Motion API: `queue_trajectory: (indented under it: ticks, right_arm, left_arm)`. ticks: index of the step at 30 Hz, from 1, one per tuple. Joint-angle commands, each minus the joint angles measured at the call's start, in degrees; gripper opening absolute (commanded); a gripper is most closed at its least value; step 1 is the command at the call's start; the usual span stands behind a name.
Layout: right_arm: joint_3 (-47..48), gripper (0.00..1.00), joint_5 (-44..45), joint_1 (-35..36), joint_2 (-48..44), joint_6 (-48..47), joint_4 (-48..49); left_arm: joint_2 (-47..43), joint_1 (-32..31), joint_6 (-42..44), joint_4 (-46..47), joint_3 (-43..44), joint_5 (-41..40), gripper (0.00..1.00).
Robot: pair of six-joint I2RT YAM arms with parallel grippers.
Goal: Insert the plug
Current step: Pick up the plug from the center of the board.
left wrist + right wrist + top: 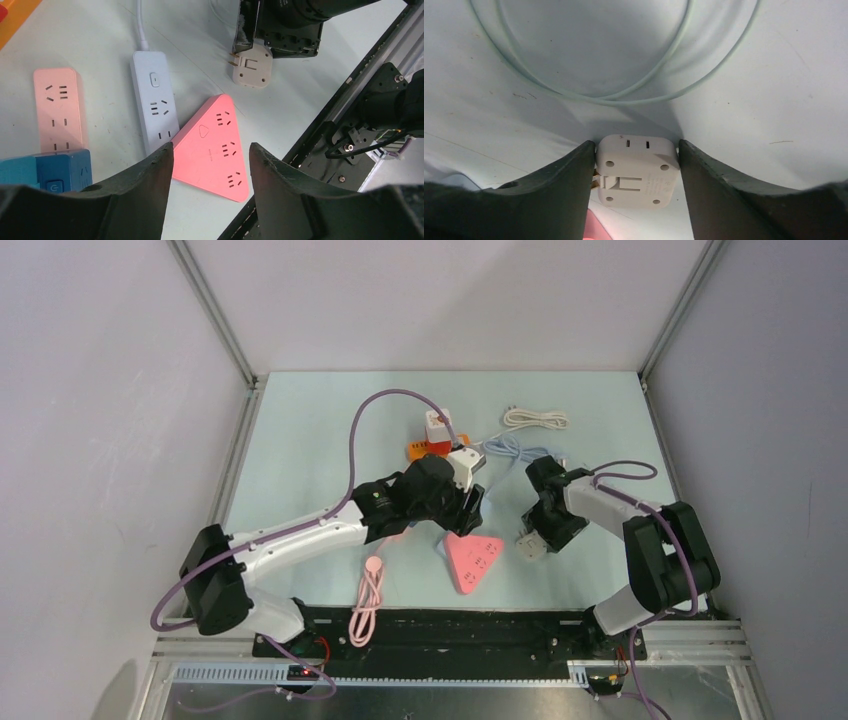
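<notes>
right gripper (637, 150) closing on plug (636, 175); pink triangle socket (473, 558) just left in top view; prongs seemingly point that way.

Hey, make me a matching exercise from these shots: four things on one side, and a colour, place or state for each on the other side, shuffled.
Column one
1. triangular power strip
2. plug adapter
3. white power strip
4. left end effector

Column two
A. open, holding nothing
B. between the jaws of the right end effector
C. coral pink, with three socket groups
D. lying between the pink rectangular strip and the triangular one

Pairs: 1-C, 2-B, 3-D, 4-A
</notes>
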Motion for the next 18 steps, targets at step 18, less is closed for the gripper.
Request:
queue_trajectory:
  ticks: [18]
  right_arm:
    - [1.85, 0.8, -3.15, 0.62, -0.09, 3.2, -2.35]
  left_arm:
    - [-2.33, 0.36, 0.17, 2.37, -0.38, -0.3, 0.63]
